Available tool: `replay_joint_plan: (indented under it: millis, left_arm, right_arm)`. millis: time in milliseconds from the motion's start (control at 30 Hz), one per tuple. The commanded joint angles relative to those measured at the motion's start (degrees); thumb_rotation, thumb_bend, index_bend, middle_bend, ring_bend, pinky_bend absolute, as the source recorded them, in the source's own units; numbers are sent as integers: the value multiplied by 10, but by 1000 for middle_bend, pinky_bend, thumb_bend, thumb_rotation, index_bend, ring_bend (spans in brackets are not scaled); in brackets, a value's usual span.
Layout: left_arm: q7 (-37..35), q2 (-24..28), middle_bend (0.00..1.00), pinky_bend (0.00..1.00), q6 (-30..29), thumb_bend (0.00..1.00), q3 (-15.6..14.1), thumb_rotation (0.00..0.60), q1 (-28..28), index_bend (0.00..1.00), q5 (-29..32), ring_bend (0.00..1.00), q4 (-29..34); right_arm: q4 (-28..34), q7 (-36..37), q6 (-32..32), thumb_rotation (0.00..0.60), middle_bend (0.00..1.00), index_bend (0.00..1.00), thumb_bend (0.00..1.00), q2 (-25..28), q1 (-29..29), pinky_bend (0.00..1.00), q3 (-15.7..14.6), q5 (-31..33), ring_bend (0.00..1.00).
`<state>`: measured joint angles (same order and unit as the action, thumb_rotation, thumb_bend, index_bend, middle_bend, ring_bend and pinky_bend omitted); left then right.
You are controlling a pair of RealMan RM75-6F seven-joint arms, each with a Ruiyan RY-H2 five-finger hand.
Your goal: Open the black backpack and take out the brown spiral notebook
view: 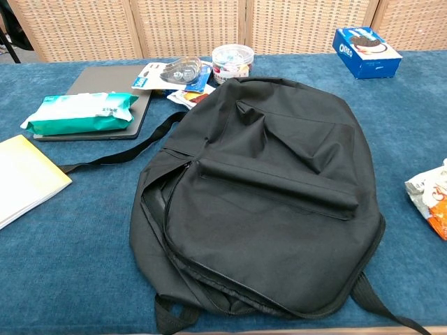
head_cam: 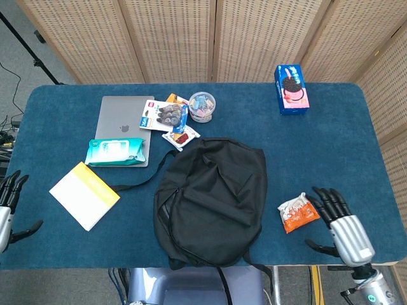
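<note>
Both empty, spread hands, left hand (head_cam: 7, 206) and right hand (head_cam: 340, 222), flank the black backpack (head_cam: 210, 200); its side zipper (view: 174, 230) should be found first.

- Right hand (head_cam: 341, 223): fingers spread, empty, palm down, low over the table's near right edge.
- Left hand (head_cam: 6, 210): at the left edge, partly cropped, fingers apart, empty.

The left robot hand (head_cam: 7, 206) is cut by the head view's left edge; the chest view crops the orange snack packet (view: 430, 199) at right and the yellow notepad (view: 24, 180) at left
</note>
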<state>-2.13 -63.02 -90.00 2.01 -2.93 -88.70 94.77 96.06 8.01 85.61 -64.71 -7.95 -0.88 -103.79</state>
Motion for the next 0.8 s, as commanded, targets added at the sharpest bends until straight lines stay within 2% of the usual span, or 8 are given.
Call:
replay_joint_plan:
  millis: [33,133,267,433,633,800]
  left_arm:
    - [0,0,0,39,2,160,2,600,-1,39,5,0,-1]
    - [1,-1,0,38,6,160,4,600,-2,40,10,0,-2]
    - [2,-3,0,38,11,161,6,600,-3,39,16,0,-5]
    - [2,-4,0,38,17,161,7,600,-4,39,24,0,-9]
    - [1,-5,0,38,19,162,10,600,-4,39,30,0,-13]
    - [-2,-5,0,38,22,161,10,600,-5,40,32,0,-15]
  right_arm:
    - [4,4,-58,600,136,198,0,-11,-55,67,-12,-54,66]
    - [7,-10,-94,600,178,229,0,-36,-86,114,-11,-75,105]
    - [26,-26,-156,600,188,230,0,-67,-124,115,-13,-84,112]
    - [48,-82,-236,600,188,230,0,-116,-163,115,-12,-82,112]
    - [46,-155,-321,600,188,230,0,-184,-194,115,-6,-46,112]
    - [32,-193,-342,600,188,230,0,-224,-204,115,1,-20,112]
